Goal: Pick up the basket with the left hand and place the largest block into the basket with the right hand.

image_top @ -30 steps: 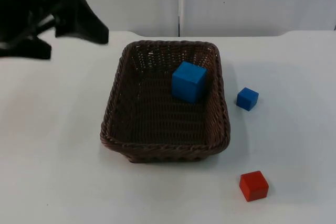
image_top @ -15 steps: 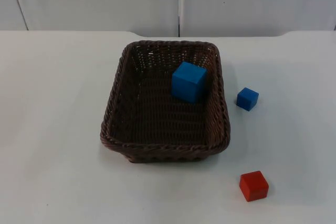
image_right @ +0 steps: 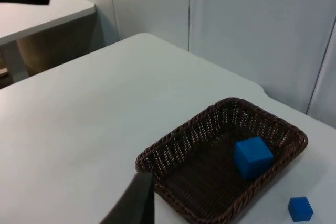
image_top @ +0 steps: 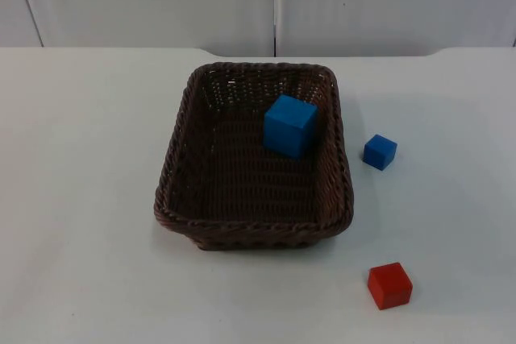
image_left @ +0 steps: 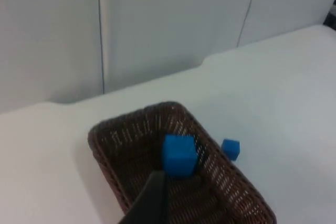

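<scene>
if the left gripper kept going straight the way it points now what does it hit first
Hard to say: in its wrist view the left gripper's fingertip overlaps the basket, near the large blue block lying in it, but how its line runs in depth is unclear, so what would come first can't be told.

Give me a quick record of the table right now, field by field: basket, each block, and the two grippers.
basket: brown wicker basket, standing on the white table
large blue block: inside the basket, near its far right corner
small blue block: on the table, just right of the basket, apart from it
red block: on the table, nearer the camera, right of the basket
left gripper: raised, its fingertip overlapping the basket in its wrist view, exact aim unclear
right gripper: raised, holding nothing
</scene>
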Motion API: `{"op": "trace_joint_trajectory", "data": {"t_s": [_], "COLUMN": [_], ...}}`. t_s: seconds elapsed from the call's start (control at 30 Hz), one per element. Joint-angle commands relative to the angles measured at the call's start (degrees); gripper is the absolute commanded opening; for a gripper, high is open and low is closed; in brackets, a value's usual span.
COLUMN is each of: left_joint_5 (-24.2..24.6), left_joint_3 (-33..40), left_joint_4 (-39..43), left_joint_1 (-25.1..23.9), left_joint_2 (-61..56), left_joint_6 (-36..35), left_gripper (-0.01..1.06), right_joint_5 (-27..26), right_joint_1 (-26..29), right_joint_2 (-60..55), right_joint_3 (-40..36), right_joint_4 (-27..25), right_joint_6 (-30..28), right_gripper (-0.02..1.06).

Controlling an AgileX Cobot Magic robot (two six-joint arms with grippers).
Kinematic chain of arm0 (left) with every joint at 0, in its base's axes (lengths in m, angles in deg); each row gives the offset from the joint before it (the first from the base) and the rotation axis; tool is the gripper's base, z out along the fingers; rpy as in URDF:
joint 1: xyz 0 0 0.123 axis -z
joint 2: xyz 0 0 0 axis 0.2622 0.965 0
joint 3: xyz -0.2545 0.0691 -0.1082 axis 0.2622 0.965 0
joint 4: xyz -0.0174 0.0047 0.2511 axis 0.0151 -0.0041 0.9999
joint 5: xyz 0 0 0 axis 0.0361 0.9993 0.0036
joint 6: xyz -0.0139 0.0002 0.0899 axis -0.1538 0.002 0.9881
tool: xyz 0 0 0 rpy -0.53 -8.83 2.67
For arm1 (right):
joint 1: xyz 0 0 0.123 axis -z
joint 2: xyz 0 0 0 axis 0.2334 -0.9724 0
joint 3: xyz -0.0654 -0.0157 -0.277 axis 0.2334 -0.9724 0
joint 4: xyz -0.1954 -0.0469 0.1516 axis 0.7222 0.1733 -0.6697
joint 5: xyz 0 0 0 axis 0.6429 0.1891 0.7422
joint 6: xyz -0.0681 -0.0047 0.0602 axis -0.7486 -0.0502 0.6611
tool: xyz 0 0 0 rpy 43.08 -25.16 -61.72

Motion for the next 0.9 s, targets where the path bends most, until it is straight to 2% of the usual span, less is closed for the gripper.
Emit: {"op": "trace_joint_trajectory", "data": {"t_s": [0.0, 0.2, 0.37, 0.57, 0.87], "left_joint_5": [2.02, 3.47, 5.79, 10.44, 15.41], "left_joint_3": [0.3, 0.3, 0.3, 0.3, 0.3], "left_joint_4": [2.9, 11.3, 22.55, 28.31, 37.17], "left_joint_1": [0.16, 0.16, 0.16, 0.16, 0.16], "left_joint_2": [-3.43, -8.94, -16.36, -23.09, -30.57], "left_joint_6": [-2.96, -9.86, -20.02, -25.55, -32.47], "left_gripper": [0.93, 0.93, 0.93, 0.93, 0.93], "right_joint_5": [0.05, 2.91, 8.98, 13.95, 17.72], "right_joint_1": [-0.36, -0.36, -0.36, -0.36, -0.36], "right_joint_2": [4.26, 9.67, 14.53, 18.79, 24.33], "right_joint_3": [-2.67, -4.67, -4.76, -4.76, -4.76], "right_joint_4": [-0.12, 0.0, 0.11, 0.11, 0.11], "right_joint_6": [0.73, 1.16, 1.16, 1.16, 1.16], "right_gripper": [1.05, 1.05, 1.05, 1.05, 1.05]}}
